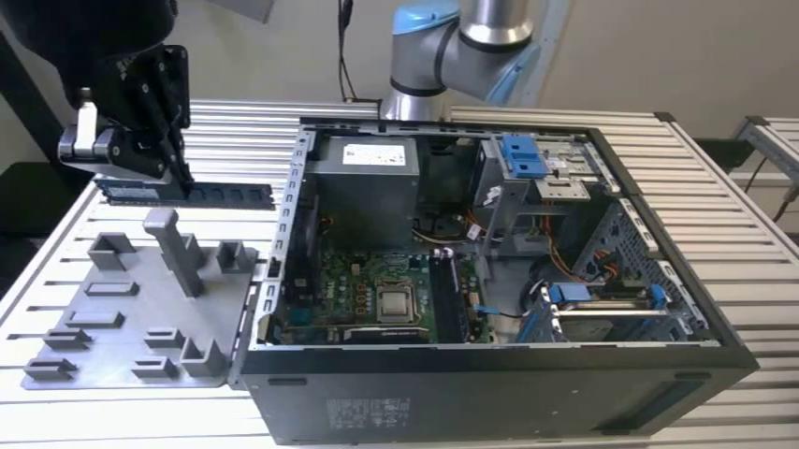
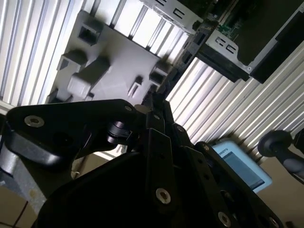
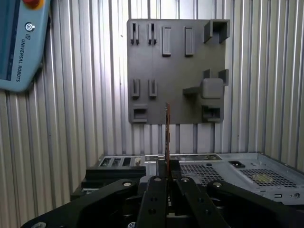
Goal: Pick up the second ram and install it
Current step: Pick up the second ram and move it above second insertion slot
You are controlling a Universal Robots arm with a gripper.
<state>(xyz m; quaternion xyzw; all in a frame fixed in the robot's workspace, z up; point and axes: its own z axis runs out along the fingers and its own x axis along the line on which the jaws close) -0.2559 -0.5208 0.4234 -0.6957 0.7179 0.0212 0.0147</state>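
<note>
The second ram (image 1: 231, 195) is a thin dark blue-green stick held level above the far end of the grey tray (image 1: 125, 313), at the exterior view's left. My gripper (image 1: 178, 183) is shut on it near its middle, and the stick's ends stick out on both sides. In the first wrist view the ram (image 3: 167, 130) shows edge-on, rising from between the closed black fingers (image 3: 154, 183) with the tray (image 3: 175, 76) beyond it. The motherboard (image 1: 374, 290) with its long black slots (image 1: 447, 299) lies inside the open computer case (image 1: 299, 187), to the right of the gripper.
The tray carries several upright grey blocks, the tallest one (image 1: 175, 245) just below the ram. The case's metal side wall stands between the gripper and the motherboard. A teach pendant (image 3: 19, 42) lies on the slatted table (image 1: 736, 215). The arm's base (image 1: 431, 56) stands behind the case.
</note>
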